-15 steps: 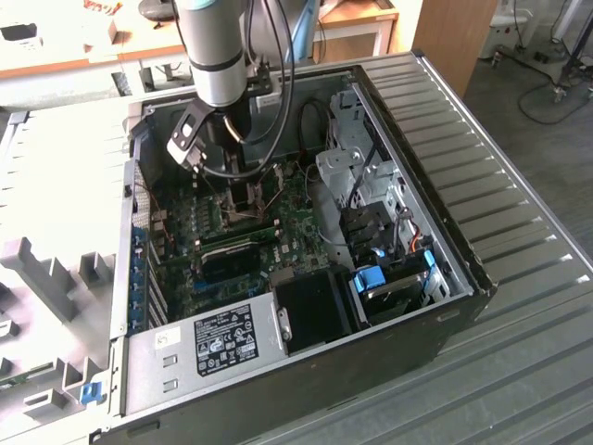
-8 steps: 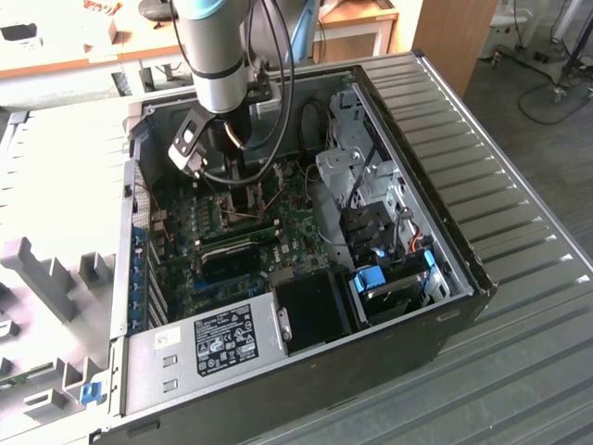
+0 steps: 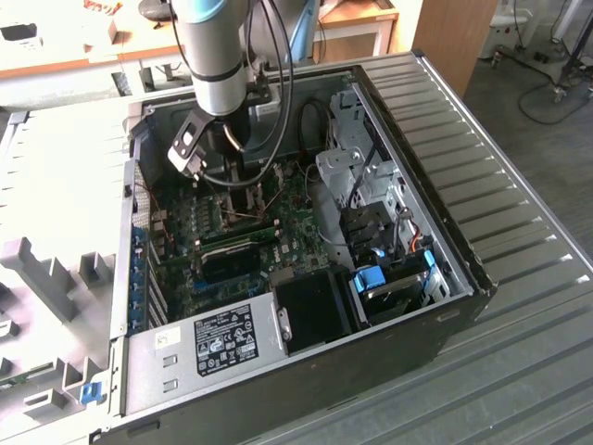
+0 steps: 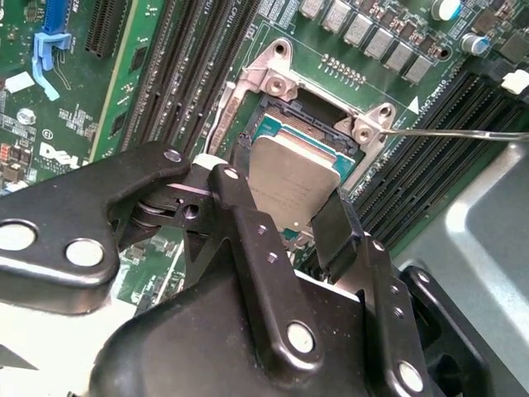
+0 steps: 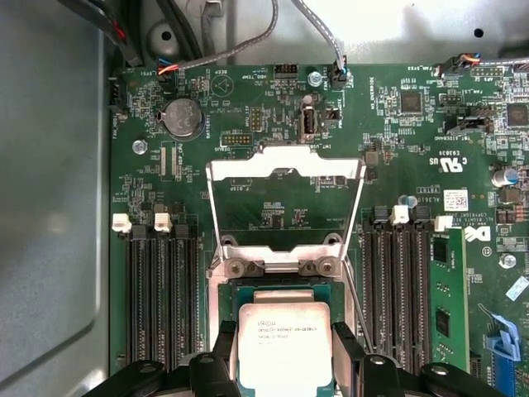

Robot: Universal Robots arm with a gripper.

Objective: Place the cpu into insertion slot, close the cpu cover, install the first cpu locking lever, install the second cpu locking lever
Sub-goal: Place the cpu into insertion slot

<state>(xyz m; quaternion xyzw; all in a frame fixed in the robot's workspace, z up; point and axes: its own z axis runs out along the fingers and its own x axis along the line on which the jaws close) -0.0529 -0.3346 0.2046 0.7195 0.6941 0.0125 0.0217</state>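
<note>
Cpu (image 5: 283, 347) pinched in the claw (image 5: 283, 357), right over the slot (image 4: 285, 124).
The fingers (image 5: 347, 351) press on two opposite edges of the chip; it is not seated yet. The cover (image 5: 285, 163) stands swung open beyond the slot, a thin lever (image 4: 455, 132) lies free beside it, and memory slots (image 5: 161, 298) flank both sides on the green board (image 5: 273, 99).

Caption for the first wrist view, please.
Tool holds the chip over the socket, with the cover standing open behind it.
</note>
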